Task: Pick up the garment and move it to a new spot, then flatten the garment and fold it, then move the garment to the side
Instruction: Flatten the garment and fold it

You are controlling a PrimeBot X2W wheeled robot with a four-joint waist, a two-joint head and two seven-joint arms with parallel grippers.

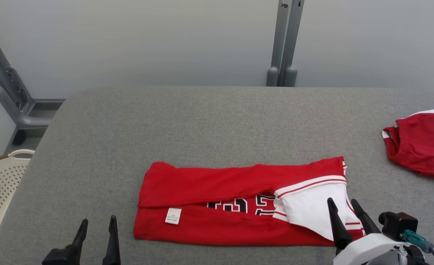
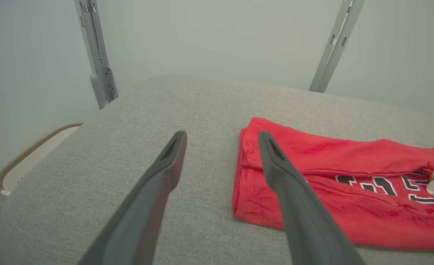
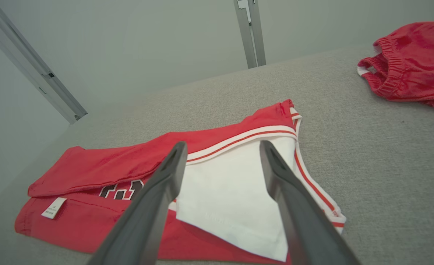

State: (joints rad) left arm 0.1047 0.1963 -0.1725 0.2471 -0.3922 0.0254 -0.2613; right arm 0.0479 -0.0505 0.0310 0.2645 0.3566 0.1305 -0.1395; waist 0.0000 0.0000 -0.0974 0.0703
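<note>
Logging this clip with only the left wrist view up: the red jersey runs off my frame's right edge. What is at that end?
Observer: A white panel with red-striped trim is folded over that end of the red jersey.
Operator: Where is the right pincer?
Observer: The right pincer is open, poised over that white panel, gripping nothing.
Operator: Anything else on the table?
Observer: A second red garment lies bunched at the right edge of the grey table.

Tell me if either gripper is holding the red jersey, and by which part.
Nothing is held. The left gripper is open beside the jersey; the right gripper is open over its white part.
</note>
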